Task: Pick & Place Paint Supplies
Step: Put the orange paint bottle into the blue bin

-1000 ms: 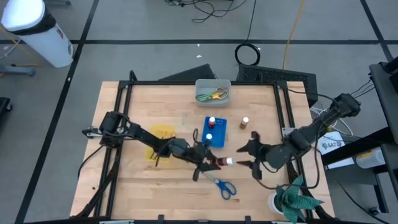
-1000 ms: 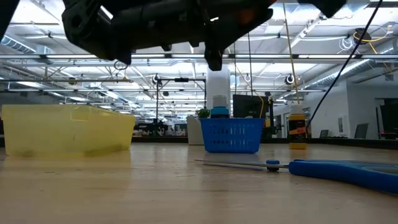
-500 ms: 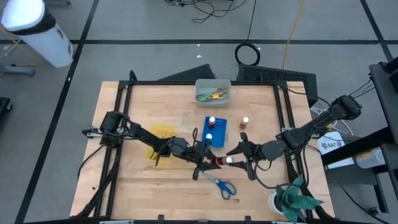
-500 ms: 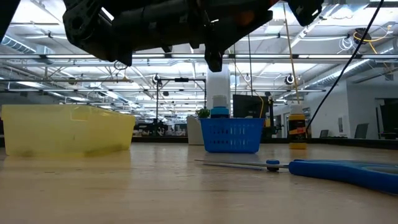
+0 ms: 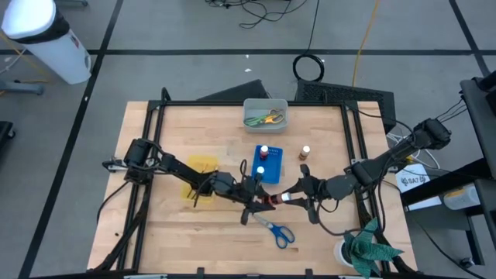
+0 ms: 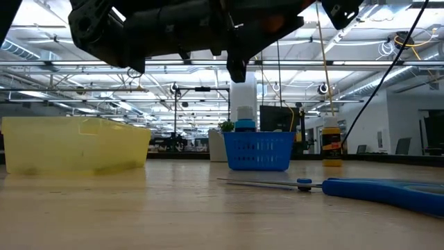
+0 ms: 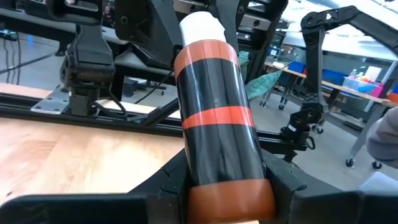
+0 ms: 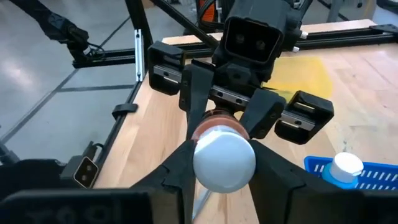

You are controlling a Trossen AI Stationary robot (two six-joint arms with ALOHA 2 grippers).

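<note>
A small paint bottle (image 5: 273, 201), black with orange bands and a white cap, hangs level above the table's middle. My left gripper (image 5: 263, 200) is shut on its base end, reaching in from the table's left. From the right, my right gripper (image 5: 291, 198) closes on the cap end. Blue-handled scissors (image 5: 277, 231) lie flat on the table just in front of them. A white-capped bottle (image 5: 305, 153) stands on the table. Two more bottles stand in the blue tray (image 5: 271, 164). My left gripper pinches the bottle's orange base end (image 7: 230, 198) between its two fingers, level from the table's left. The bottle lies in line with the fingers, cap pointing right, clear of the table. My right gripper has the white cap (image 8: 204, 167) between its two fingers, coming from the table's right and slanting slightly down.
A grey bin (image 5: 266, 113) with green and yellow scissors sits at the far edge. A yellow bin (image 5: 201, 165) lies under the left arm. A white pot with a green plant (image 5: 370, 248) stands at the near right corner.
My right gripper has moved toward the table's left, up to the bottle held by my left gripper, tipped to face it, and shut from wide open onto the white cap. The bottle and my left gripper have stayed put.
</note>
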